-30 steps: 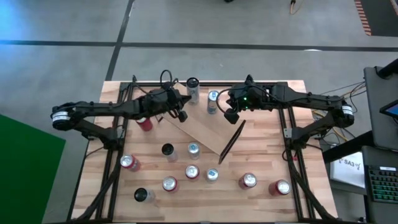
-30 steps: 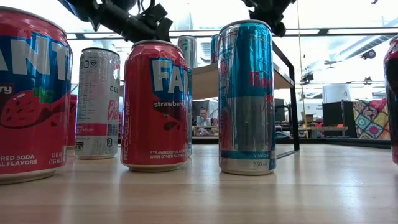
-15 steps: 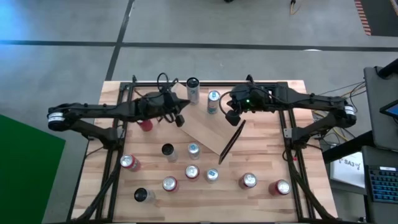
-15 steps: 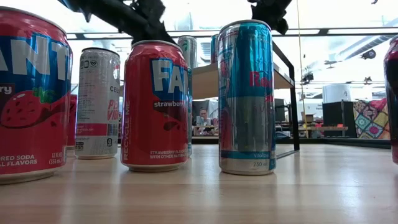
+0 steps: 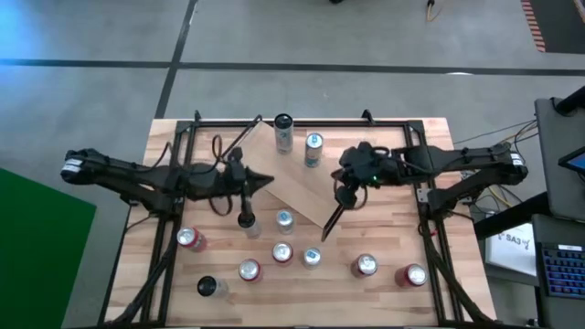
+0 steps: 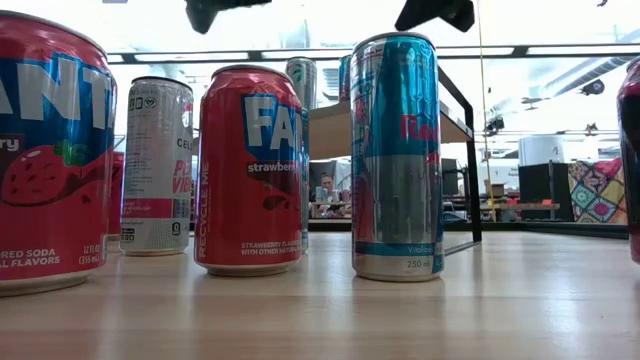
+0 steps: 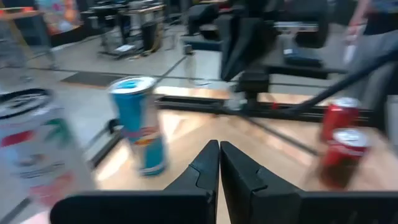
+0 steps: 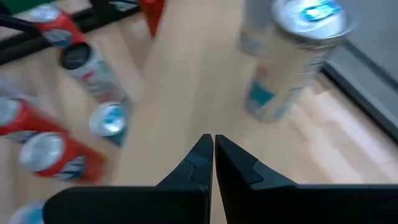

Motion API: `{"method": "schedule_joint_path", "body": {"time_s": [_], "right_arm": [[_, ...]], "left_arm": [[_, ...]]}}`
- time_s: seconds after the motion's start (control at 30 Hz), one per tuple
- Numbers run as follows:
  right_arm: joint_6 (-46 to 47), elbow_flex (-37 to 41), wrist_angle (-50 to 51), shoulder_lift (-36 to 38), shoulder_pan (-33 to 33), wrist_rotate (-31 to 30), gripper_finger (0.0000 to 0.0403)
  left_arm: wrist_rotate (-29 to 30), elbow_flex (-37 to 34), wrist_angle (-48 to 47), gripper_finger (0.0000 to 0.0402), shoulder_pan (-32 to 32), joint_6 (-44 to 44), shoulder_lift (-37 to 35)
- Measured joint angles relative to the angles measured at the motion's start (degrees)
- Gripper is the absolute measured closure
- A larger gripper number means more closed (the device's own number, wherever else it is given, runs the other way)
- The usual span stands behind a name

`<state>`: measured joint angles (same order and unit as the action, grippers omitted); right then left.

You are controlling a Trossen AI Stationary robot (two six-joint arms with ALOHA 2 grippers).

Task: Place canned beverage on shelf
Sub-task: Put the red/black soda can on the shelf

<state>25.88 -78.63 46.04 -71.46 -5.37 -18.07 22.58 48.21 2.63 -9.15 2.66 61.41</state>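
Note:
The shelf [image 5: 297, 187], a light-wood plank with black end frames, stands aslant at the table's middle. Two cans stand on it toward its far side: a dark-topped one [image 5: 283, 132] and a blue one [image 5: 313, 149]. Several more cans stand on the tabletop toward the near edge. My left gripper [image 5: 259, 182] hovers shut over the shelf's left end, above a black-topped can [image 5: 246, 219], and holds nothing. My right gripper [image 5: 344, 196] hovers shut over the shelf's right end, also with nothing in it. Both hang high in the low view, the left gripper [image 6: 215, 10] and the right gripper [image 6: 435, 12].
Loose cans stand in the table's near half: red ones [image 5: 190, 239] [image 5: 414, 275] [image 5: 364, 266], slim blue ones [image 5: 283, 219] [image 5: 312, 257], and two dark-topped ones [image 5: 208, 286]. Black arm frames [image 5: 174, 196] [image 5: 425, 196] stand at both sides. Bare wood lies at the far right.
Both grippers have stayed shut and swung away from the two cans on the shelf toward the table's near edge. The left one has travelled farther and risen. No can has moved.

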Motion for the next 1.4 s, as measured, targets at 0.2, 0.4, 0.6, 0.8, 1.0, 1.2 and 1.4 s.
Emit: {"method": "schedule_joint_path", "body": {"time_s": [0.2,0.4,0.6,0.8,1.0,1.2,1.4], "right_arm": [[4.6,0.0,-0.8,-0.6,-6.5,0.0,0.0394],[9.9,0.0,-1.1,-1.6,-12.3,0.0,0.0394],[14.7,0.0,-0.9,-2.8,-16.2,0.3,0.0394],[23.2,0.0,-0.9,-5.1,-17.6,5.0,0.0394],[28.1,0.0,-0.8,-8.1,-20.1,6.6,0.0394],[30.5,0.0,-0.9,-10.3,-22.7,6.5,0.0394],[25.0,0.0,-0.9,-11.8,-26.3,4.9,0.0394]], "left_arm": [[0.0,0.0,0.3,0.0402,-6.8,2.0,-0.3],[0.0,0.0,0.3,0.0402,-11.3,6.3,-0.2],[0.0,0.0,0.2,0.0402,-15.2,11.1,-0.2],[0.0,0.0,0.3,0.0402,-18.4,14.2,-0.2],[0.2,0.0,-0.3,0.0402,-21.6,19.0,0.0],[5.5,0.0,-0.6,0.0402,-25.8,22.1,0.0],[7.2,0.0,-0.8,0.0402,-29.3,26.3,0.0]]}}
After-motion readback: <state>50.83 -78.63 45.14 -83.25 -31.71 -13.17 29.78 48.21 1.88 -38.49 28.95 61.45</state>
